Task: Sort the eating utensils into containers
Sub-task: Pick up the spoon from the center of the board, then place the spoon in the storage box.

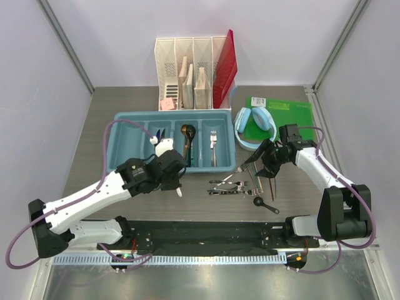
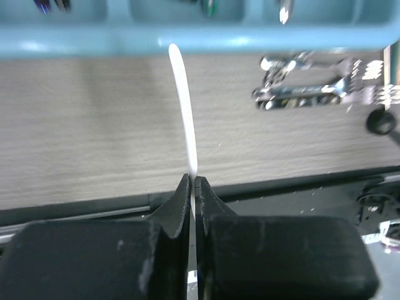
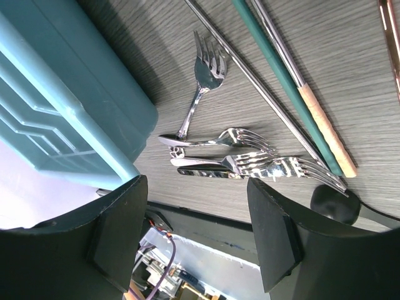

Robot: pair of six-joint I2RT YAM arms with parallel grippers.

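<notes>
Pinching white utensil (image 2: 184,112), left end effector (image 2: 192,180) closed

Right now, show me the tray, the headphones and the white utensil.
tray (image 1: 175,115), top view, far rim.
headphones (image 1: 265,119), top view, an earcup.
white utensil (image 2: 183,100), left wrist view, middle of its length.

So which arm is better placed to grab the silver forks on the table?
Right, likely. The right gripper hangs open over the silver forks, while the left gripper is shut on a thin white utensil.
</notes>
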